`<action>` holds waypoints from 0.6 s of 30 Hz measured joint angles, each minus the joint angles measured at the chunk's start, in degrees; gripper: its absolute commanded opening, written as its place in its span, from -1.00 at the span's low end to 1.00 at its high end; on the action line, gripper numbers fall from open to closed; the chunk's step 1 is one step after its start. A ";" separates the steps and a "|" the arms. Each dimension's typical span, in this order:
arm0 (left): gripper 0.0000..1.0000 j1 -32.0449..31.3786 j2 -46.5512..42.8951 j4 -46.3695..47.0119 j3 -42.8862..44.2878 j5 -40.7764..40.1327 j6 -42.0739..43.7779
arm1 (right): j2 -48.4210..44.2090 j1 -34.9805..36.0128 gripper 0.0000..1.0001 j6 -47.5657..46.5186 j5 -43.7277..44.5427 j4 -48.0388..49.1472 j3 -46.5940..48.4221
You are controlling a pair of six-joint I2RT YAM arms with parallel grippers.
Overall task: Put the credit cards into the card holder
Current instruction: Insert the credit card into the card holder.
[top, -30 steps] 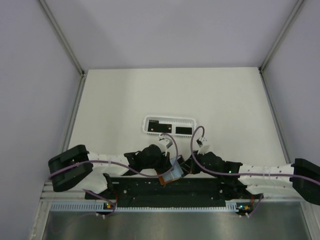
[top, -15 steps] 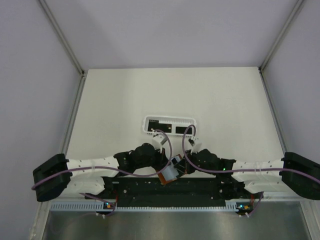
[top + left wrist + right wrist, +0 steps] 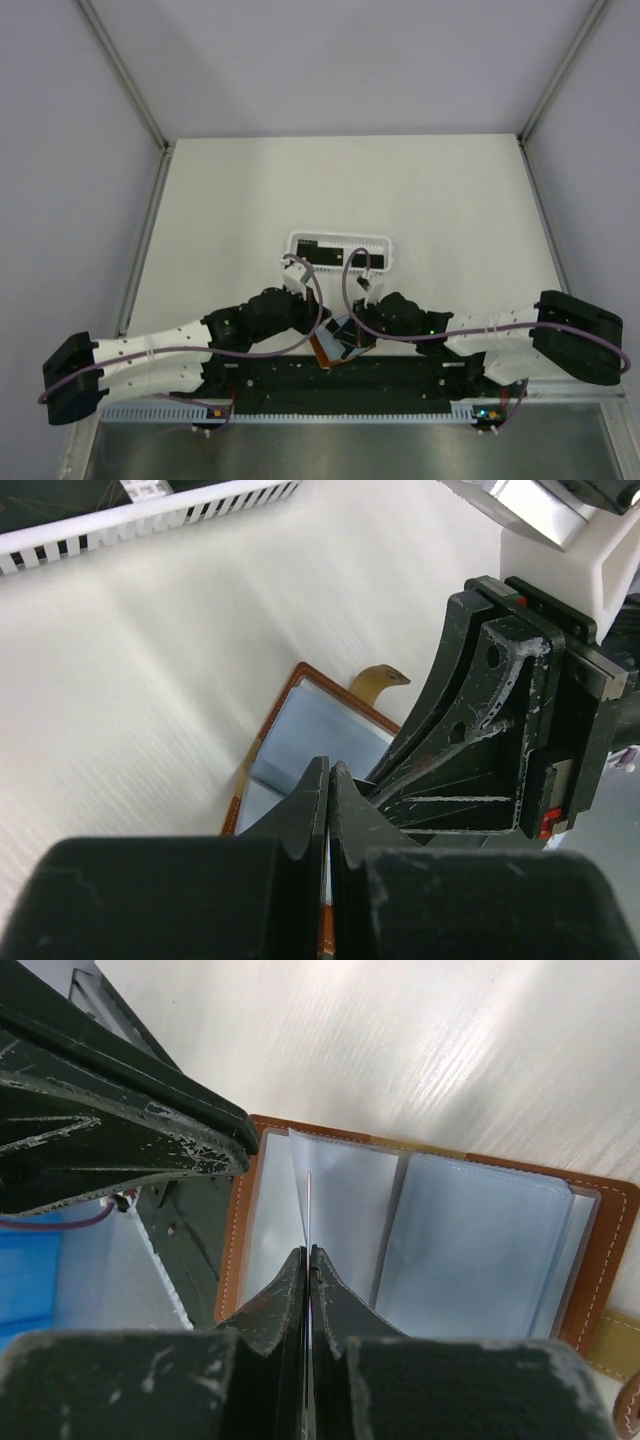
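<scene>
The brown card holder point(image 3: 324, 353) lies open near the table's front edge, bluish pockets up point(image 3: 480, 1230), clasp tab point(image 3: 378, 680) sticking out. My left gripper point(image 3: 318, 338) is shut point(image 3: 330, 770) on nothing, above the holder. My right gripper point(image 3: 352, 338) is shut point(image 3: 309, 1252) on a thin card, seen edge-on. The two grippers meet tip to tip over the holder. Two black credit cards point(image 3: 320, 252) point(image 3: 366, 261) lie in the white basket; another card shows in my right gripper.
The white slotted basket point(image 3: 392, 250) stands just beyond the grippers, its wall at the top of the left wrist view point(image 3: 150, 515). The black base rail point(image 3: 340, 380) runs right in front of the holder. Grey walls enclose the table on three sides.
Both arms have stretched lower and wider, elbows swinging outward. The grippers shifted a little left. Both stayed shut.
</scene>
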 measured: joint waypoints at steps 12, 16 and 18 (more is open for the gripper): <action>-1.00 -0.02 3.45 -0.39 -2.03 1.11 -1.53 | 8.00 0.00 -1.00 -0.37 -3.13 3.02 2.40; -1.00 0.00 5.25 0.37 -2.89 2.16 -2.03 | 8.68 0.00 -1.00 -0.39 -3.30 3.06 2.67; -1.00 0.00 6.21 0.90 -2.97 2.69 -2.21 | 8.81 0.00 -1.00 -0.39 -3.28 2.73 2.67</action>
